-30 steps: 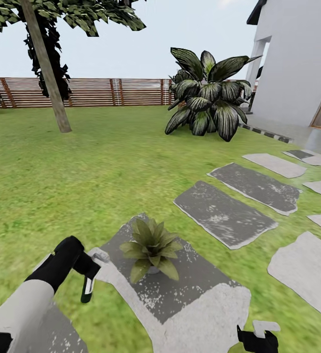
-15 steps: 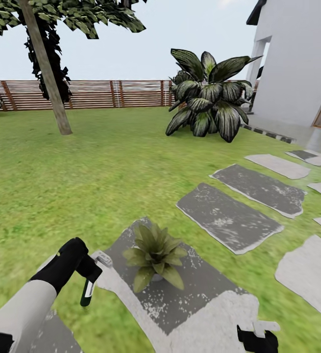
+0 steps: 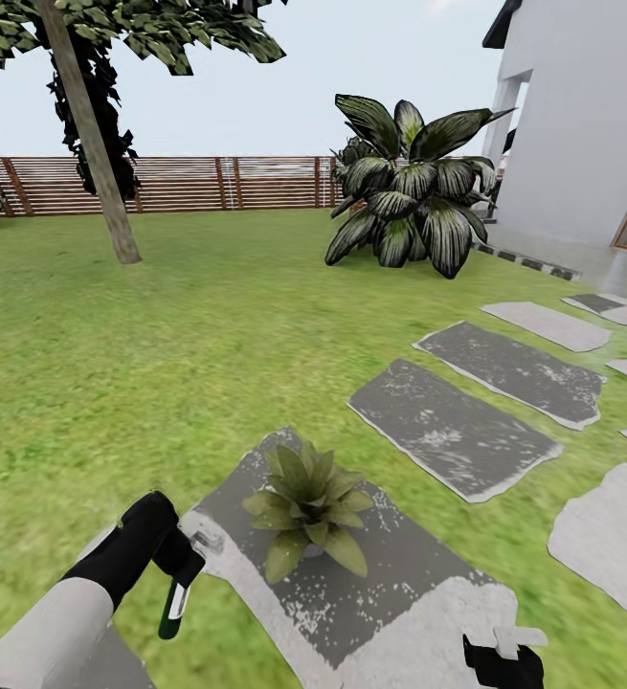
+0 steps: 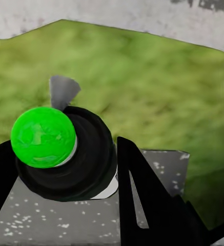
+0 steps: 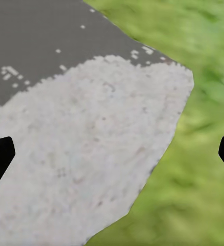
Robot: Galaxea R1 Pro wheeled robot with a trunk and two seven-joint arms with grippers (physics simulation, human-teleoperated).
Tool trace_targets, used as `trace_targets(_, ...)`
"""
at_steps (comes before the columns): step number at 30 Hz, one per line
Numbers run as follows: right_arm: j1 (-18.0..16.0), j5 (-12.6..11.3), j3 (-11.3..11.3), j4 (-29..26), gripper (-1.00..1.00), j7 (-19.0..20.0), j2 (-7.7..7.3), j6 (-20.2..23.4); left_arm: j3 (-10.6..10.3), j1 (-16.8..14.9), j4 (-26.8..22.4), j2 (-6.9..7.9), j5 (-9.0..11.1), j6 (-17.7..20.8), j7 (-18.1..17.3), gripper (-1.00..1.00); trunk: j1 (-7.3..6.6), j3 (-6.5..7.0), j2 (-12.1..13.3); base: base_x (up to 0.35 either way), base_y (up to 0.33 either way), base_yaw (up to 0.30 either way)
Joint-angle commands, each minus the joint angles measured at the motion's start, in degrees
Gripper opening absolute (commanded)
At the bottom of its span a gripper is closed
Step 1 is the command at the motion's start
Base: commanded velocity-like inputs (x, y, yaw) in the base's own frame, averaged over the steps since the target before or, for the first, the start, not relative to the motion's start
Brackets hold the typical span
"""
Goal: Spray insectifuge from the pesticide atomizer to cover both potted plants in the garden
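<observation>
One slim dark green pesticide atomizer (image 3: 173, 605) hangs pinched in the left gripper (image 3: 181, 565) above the lawn's edge, just beside one green rosette potted plant (image 3: 310, 507) on a grey stepping stone (image 3: 399, 574). The right gripper's (image 5: 112, 154) fingers are spread.

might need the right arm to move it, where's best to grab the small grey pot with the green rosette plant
Probably low on the little grey pot wall, fingers approaching level from the near side under the pointed leaves, which overhang the rim and block a top-down grip. It stands upright on the grey stepping stone.
</observation>
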Motion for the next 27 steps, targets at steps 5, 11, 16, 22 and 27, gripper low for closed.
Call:
trace_targets(5,0.0,0.6,-0.3,0.1,1.0,-0.3,0.08,-0.2,-0.1,0.1,-1.0,-0.19,-0.5,0.2,-0.7,-1.0,-0.01,-0.05,0.0,0.0,0.0,0.018)
trace_targets(11,0.0,0.6,-0.3,0.0,1.0,-0.4,0.09,-0.2,0.0,-3.4,-2.1,-0.45,-0.1,0.7,-1.3,-1.0,-0.01,-0.05,0.0,0.0,0.0,0.23)
trace_targets(16,0.0,0.6,-0.3,0.0,1.0,-0.4,0.02,-0.2,0.0,-4.6,-2.3,-0.16,-0.4,0.6,-2.5,-1.0,-0.01,-0.05,0.0,0.0,0.0,0.229)
trace_targets(22,0.0,0.5,-0.3,0.0,1.0,-0.4,0.0,-0.2,-0.2,-4.1,-2.3,-0.36,-0.6,0.4,-2.5,-1.0,-0.01,-0.05,0.0,0.0,-0.13,0.024)
trace_targets(27,0.0,0.6,-0.3,0.0,1.0,-0.4,0.0,-0.2,-0.2,-4.1,-2.3,-0.34,-0.6,0.4,-2.5,-1.0,-0.01,-0.05,0.0,0.0,-0.267,0.001)
